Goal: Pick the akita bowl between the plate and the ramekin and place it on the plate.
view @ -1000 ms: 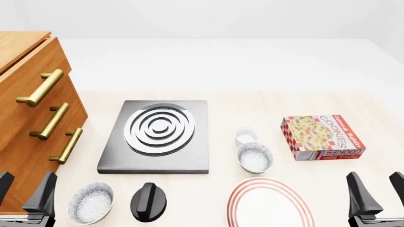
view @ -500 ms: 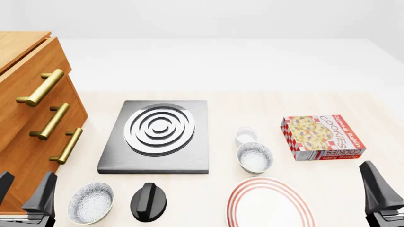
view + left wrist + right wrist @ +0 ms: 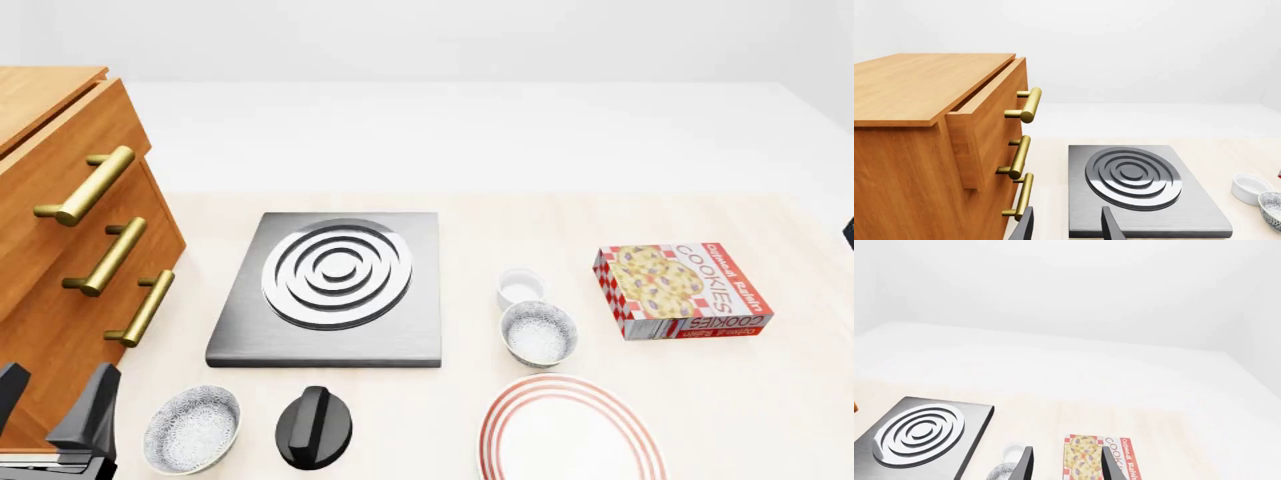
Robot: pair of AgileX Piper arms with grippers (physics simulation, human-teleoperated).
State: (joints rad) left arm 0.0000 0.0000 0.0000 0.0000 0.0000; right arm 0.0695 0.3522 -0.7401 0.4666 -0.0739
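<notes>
The akita bowl (image 3: 539, 333), dark speckled outside and white inside, sits on the table between the ramekin (image 3: 519, 288) behind it and the red-ringed plate (image 3: 571, 430) in front. My left gripper (image 3: 51, 415) stands open at the front left corner, far from the bowl and holding nothing. In the front view only a dark sliver of the right arm (image 3: 850, 232) shows, at the right edge. The right wrist view shows my right gripper (image 3: 1066, 465) open and empty, high above the table. The ramekin (image 3: 1013, 452) and the bowl's rim (image 3: 1002, 473) show beside one finger.
A second speckled bowl (image 3: 192, 430) and a black knob (image 3: 315, 428) lie at the front left. A grey hotplate (image 3: 331, 285) sits mid-table. A cookie box (image 3: 683, 290) lies right of the bowl. A wooden drawer cabinet (image 3: 67, 250) with brass handles stands on the left.
My right gripper has risen and swung right, leaving the front right corner and almost leaving the front view. The left gripper and all objects stay put.
</notes>
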